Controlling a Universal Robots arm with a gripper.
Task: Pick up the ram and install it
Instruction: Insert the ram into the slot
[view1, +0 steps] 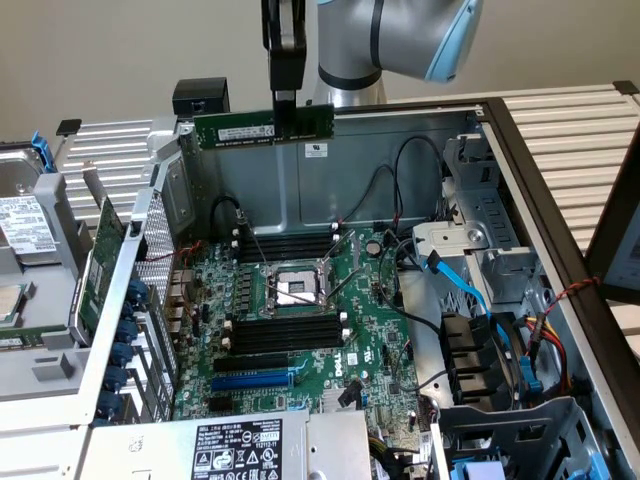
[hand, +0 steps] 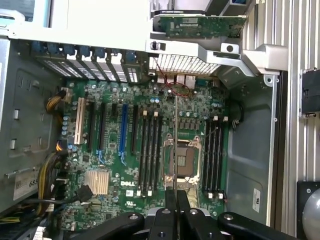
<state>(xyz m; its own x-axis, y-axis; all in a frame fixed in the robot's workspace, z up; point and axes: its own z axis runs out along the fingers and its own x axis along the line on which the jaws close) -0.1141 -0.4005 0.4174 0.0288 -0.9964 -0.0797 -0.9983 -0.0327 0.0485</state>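
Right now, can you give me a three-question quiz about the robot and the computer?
1. True or false: the ram already sits in a slot on the motherboard.
2. What do the fingers hold? A) ram B) blue cable C) nothing
3. Fill in: the ram hangs ___ the open computer case.
Key: 1 false; 2 A; 3 above.

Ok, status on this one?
End effector shut on ram. Ram held above open case, not yet seated. Memory slots below, all empty.
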